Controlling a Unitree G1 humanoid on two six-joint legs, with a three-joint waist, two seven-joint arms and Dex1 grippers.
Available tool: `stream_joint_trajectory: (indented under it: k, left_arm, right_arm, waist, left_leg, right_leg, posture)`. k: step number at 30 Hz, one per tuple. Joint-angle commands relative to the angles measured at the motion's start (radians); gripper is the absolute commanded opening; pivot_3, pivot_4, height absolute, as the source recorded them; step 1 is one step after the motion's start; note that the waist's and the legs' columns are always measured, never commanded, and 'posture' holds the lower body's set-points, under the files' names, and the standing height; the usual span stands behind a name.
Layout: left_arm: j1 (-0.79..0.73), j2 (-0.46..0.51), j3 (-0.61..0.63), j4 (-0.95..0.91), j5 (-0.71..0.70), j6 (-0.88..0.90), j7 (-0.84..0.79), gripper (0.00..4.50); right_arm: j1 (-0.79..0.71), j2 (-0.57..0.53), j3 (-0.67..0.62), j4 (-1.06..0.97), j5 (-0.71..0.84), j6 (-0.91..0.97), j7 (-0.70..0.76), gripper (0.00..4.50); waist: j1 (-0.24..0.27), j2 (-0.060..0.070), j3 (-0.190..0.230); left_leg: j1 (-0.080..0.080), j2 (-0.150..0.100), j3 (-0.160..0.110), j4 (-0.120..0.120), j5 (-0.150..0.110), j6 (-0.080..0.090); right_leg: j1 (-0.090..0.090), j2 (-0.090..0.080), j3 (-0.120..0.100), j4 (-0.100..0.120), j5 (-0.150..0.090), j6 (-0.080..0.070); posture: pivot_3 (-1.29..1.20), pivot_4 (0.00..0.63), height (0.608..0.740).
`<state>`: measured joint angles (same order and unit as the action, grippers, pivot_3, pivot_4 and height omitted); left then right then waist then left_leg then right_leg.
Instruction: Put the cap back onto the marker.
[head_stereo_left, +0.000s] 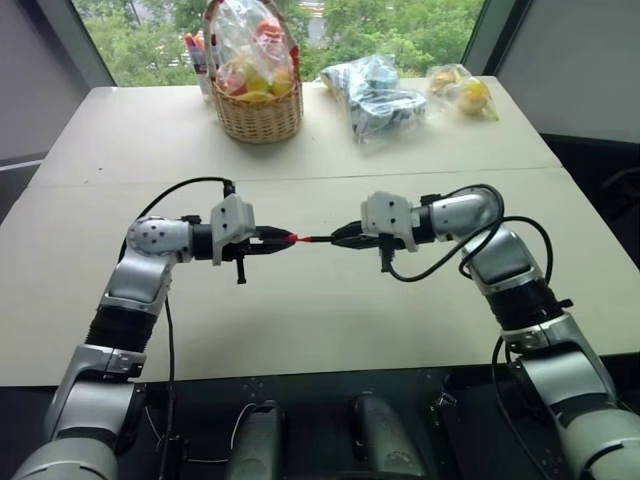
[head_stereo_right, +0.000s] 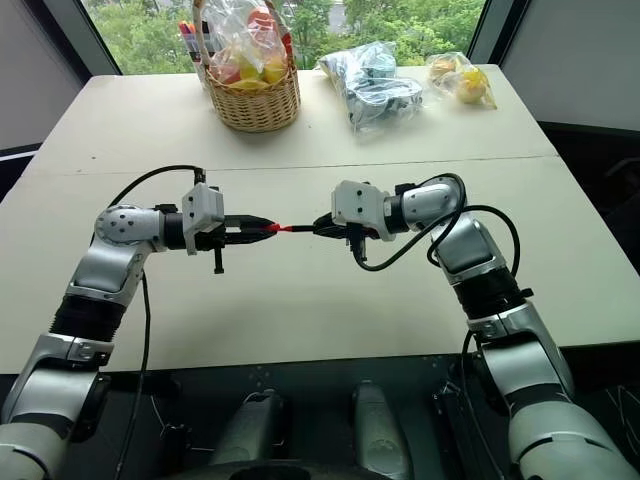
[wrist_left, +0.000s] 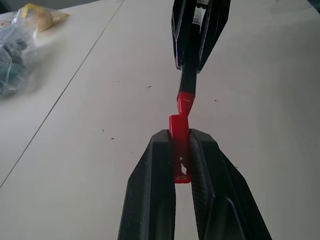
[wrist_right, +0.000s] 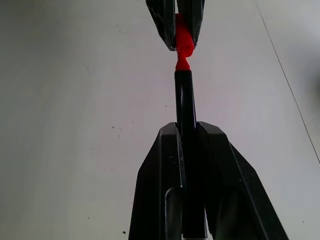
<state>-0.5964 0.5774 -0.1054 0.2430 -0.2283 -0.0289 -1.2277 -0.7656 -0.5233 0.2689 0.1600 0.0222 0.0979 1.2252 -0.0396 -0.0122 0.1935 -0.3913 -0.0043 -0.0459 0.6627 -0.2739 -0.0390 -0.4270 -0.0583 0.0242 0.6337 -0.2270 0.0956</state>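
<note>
We hold both arms above the near half of the tabletop (head_stereo_left: 330, 330), the two grippers facing each other tip to tip. The left gripper (head_stereo_left: 283, 240) has its fingers (wrist_left: 155, 190) clamped on the cap (wrist_left: 178, 131), whose open end projects past the fingertips toward the right gripper. The right gripper (head_stereo_left: 340, 238) has its fingers (wrist_right: 165, 185) clamped on the marker (wrist_right: 185, 107), gripping the dark barrel so that the forward part extends beyond the fingertips. The marker's long axis runs roughly level and across the tabletop from right to left, with its red tip (wrist_left: 184, 102) pointing at the left gripper. The cap's axis lies nearly along the same line, though in the left wrist view the tip sits slightly offset to one side of the cap's mouth. In the right wrist view the tip meets the cap at its opening; we cannot tell whether the tip has entered the cap. Both items are held clear of the tabletop surface. Farther away, past a seam that crosses the tabletop, a wicker basket (head_stereo_left: 258, 112) holding bagged fruit stands near the far edge. To its right lies a crumpled plastic bag (head_stereo_left: 372, 95) of dark items, and beyond that a smaller bag (head_stereo_left: 462, 92) with yellow fruit.
</note>
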Motion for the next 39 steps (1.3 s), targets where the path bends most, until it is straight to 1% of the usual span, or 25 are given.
stream_joint_trajectory:
  k: [1, 7, 20, 30, 39]
  left_arm:
    - [-0.021, -0.019, -0.008, -0.024, -0.010, -0.016, -0.006, 0.00]
    - [-0.024, -0.022, -0.020, -0.042, -0.003, -0.033, -0.023, 0.00]
    - [0.019, -0.013, -0.034, -0.155, -0.016, -0.015, -0.073, 0.00]
    - [0.008, -0.031, -0.027, -0.132, -0.003, -0.024, -0.032, 0.00]
    - [0.004, -0.026, -0.049, -0.131, 0.010, -0.020, -0.052, 0.00]
  right_arm:
    - [-0.013, 0.034, 0.026, -0.071, 0.026, -0.006, 0.007, 0.04]
    - [-0.014, 0.051, 0.044, -0.077, 0.027, 0.001, 0.012, 0.04]
    - [-0.018, 0.069, 0.057, -0.070, 0.021, 0.001, 0.027, 0.04]
    - [-0.011, 0.080, 0.063, -0.102, 0.028, 0.017, 0.027, 0.04]
    - [-0.008, 0.093, 0.088, -0.128, 0.011, -0.001, 0.025, 0.04]
  waist:
    - [0.000, 0.000, 0.000]
    - [0.000, 0.000, 0.000]
    - [0.001, 0.000, 0.000]
    - [0.000, 0.000, 0.000]
    - [0.000, 0.000, 0.000]
  left_leg:
    - [0.000, 0.000, 0.000, 0.000, 0.000, 0.000]
    - [0.000, 0.000, 0.000, 0.000, 0.000, 0.000]
    - [0.000, 0.000, 0.000, 0.000, 0.000, 0.000]
    - [0.000, 0.000, 0.000, 0.000, 0.000, 0.000]
    - [0.000, 0.000, 0.000, 0.000, 0.000, 0.000]
  right_leg:
    - [0.000, 0.000, 0.000, 0.000, 0.000, 0.000]
    - [0.000, 0.000, 0.000, 0.000, 0.000, 0.000]
    - [0.000, 0.000, 0.000, 0.000, 0.000, 0.000]
    - [0.000, 0.000, 0.000, 0.000, 0.000, 0.000]
    - [0.000, 0.000, 0.000, 0.000, 0.000, 0.000]
  posture:
    - [0.00, 0.150, 0.740]
    - [0.00, 0.150, 0.740]
    - [0.00, 0.150, 0.740]
    - [0.00, 0.150, 0.740]
    - [0.00, 0.150, 0.740]
